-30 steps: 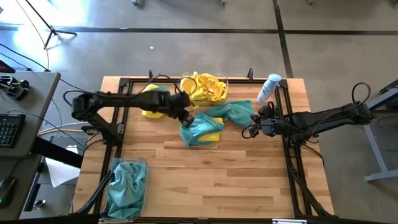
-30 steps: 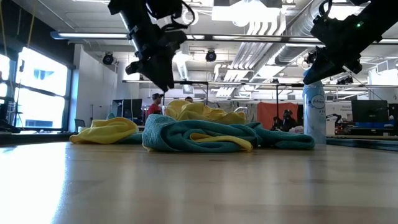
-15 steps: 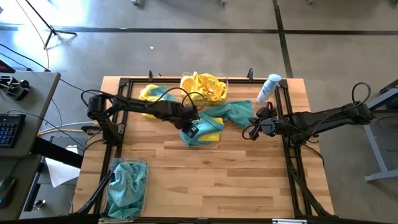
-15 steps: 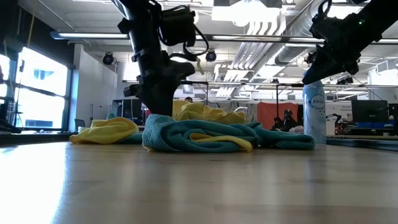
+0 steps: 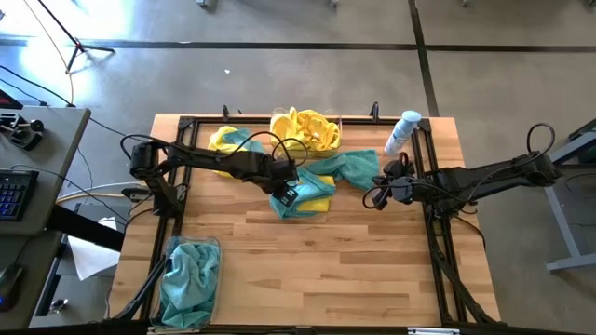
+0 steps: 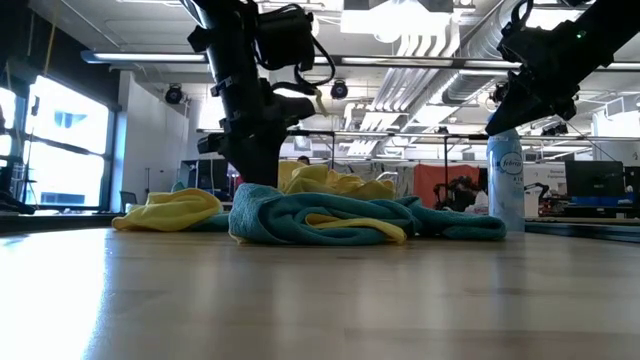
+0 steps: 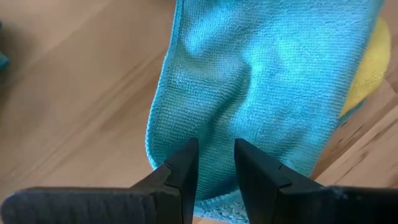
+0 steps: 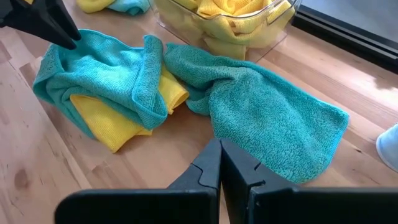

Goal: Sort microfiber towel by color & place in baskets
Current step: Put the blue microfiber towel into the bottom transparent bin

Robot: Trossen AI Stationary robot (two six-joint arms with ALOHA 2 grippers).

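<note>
L gripper (image 7: pixel 212 163), fingers narrowly spread over teal towel (image 7: pixel 261 81) beside yellow bin (image 5: pixel 307 130); next: pinch, lift; R fingers pressed together, idle

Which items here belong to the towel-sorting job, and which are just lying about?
Job items: teal towel under the left claw; yellow towel; second teal towel; yellow-filled basket; teal-filled basket.

Lying about: spray bottle; keyboard.
</note>
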